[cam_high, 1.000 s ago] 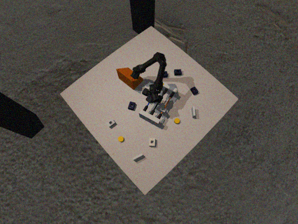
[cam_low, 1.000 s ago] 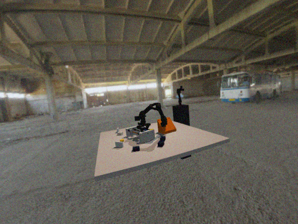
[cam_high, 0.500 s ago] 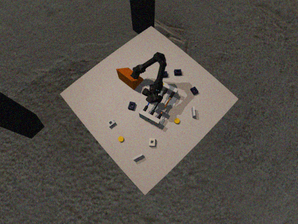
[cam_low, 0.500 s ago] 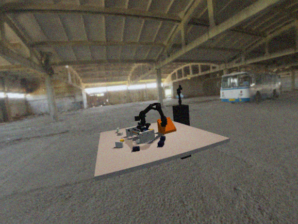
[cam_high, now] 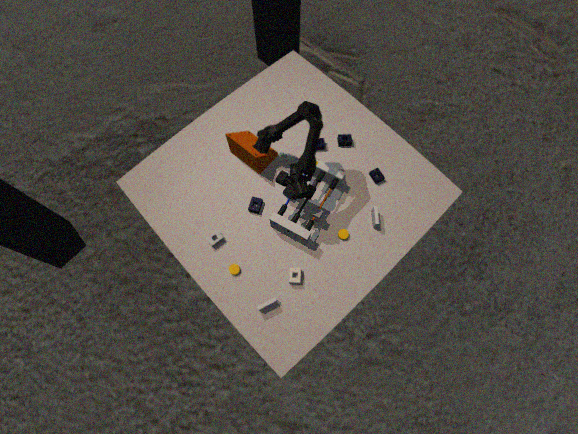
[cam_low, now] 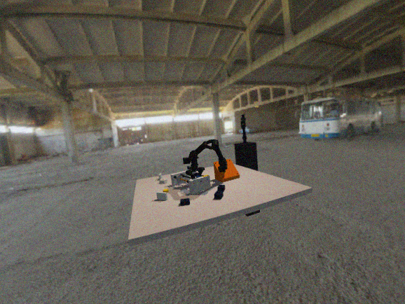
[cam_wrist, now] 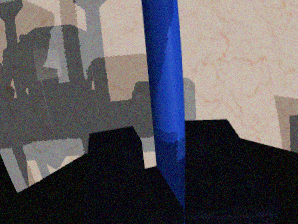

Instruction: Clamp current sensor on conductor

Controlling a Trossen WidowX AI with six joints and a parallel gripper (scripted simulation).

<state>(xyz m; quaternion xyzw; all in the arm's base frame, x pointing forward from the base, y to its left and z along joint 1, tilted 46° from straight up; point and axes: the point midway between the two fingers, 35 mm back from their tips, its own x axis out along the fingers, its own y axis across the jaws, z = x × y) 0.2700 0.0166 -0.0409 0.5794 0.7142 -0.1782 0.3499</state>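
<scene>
Blue conductor [cam_wrist: 164, 63] runs between dark sensor halves [cam_wrist: 113, 183]; pincer clamped on sensor.

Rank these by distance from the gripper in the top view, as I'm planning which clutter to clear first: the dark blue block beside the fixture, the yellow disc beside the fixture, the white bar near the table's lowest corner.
From the gripper, shut on the sensor:
1. Dark blue block, just picture-left of the fixture.
2. Yellow disc, lower right of the fixture.
3. White bar, far down the table.

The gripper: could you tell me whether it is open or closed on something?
Closed on the dark sensor, which straddles the blue conductor.
</scene>
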